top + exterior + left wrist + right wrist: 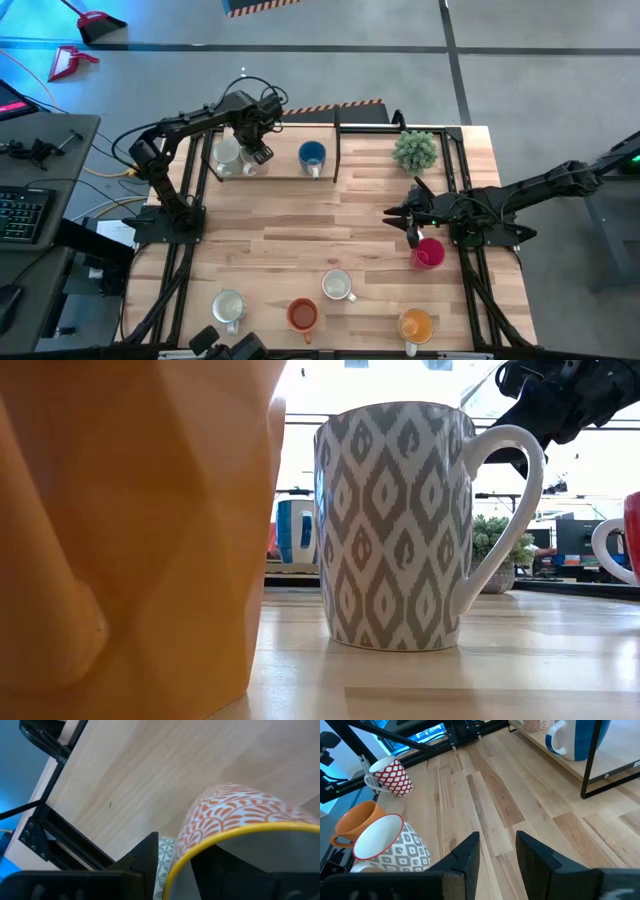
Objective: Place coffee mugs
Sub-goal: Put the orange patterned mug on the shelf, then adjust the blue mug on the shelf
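Note:
A mug with an orange scale pattern and a yellow rim (235,810) stands on the low shelf (285,172) at the far left, beside a white mug (226,155). My left gripper (256,152) is over it: one finger (149,855) is outside the wall and the other is inside the mug. A gap shows beside the outer finger. A blue mug (312,155) stands farther right on the shelf. My right gripper (408,214) is open and empty above the table, just beyond a red mug (428,252). Several more mugs (338,285) stand along the near edge. My left gripper comes at the orange-patterned mug from above, its fingers on either side of the mug's wall at the rim (176,862). A gap shows between the outer finger and the wall. I cannot tell whether the inner finger touches the mug.
A small green potted plant (415,150) stands at the far right, close to my right arm. Black frame posts (337,150) stand at the two ends of the shelf. The middle of the wooden table (300,225) is bare. A patterned white mug (395,525) and an orange mug (130,530) stand at the near edge.

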You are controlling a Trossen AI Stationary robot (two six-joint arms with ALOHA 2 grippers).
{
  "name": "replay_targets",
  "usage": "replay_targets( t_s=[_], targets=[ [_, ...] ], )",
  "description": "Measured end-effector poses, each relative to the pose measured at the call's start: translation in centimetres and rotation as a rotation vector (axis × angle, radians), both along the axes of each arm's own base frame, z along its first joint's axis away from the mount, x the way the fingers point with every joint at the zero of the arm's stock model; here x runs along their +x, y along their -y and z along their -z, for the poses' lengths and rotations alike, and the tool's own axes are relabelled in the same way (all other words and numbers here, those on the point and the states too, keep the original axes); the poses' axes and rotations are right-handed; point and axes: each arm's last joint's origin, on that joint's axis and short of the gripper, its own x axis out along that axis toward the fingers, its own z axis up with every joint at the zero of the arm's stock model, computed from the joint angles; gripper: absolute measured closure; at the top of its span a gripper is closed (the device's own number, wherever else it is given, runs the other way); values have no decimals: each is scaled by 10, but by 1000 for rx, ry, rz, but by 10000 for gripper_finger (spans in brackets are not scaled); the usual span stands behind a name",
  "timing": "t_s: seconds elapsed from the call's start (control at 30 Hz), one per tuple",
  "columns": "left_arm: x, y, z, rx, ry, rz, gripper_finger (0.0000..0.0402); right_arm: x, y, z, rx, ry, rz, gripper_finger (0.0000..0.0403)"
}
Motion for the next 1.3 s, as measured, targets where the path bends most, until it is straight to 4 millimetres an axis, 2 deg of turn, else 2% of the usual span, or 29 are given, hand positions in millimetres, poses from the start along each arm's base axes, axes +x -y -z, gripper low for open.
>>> replay_targets(
  t_s=[0.27, 0.5, 0.77, 0.9, 1.0, 1.17, 1.3],
  targets=[
    [-1, 1, -5, -21, -11, 6, 298, 0, 0, 0, 0, 0, 0, 295],
    [0, 0, -31, -19, 6, 10, 298, 0, 0, 0, -10, -1, -4, 295],
    [5, 10, -67, -30, 27, 37, 298, 0, 0, 0, -20, -1, 0, 295],
    [17, 19, -92, -19, 147, 50, 298, 0, 0, 0, -22, 0, 4, 295],
    [34, 32, -105, -6, 260, 111, 298, 0, 1, 0, -42, 0, 10, 295],
    [64, 61, -109, 28, 367, 231, 298, 0, 1, 0, -57, 0, 19, 295],
    [86, 78, -103, 71, 381, 291, 298, 0, 1, 0, -56, 1, 26, 295]
  ],
)
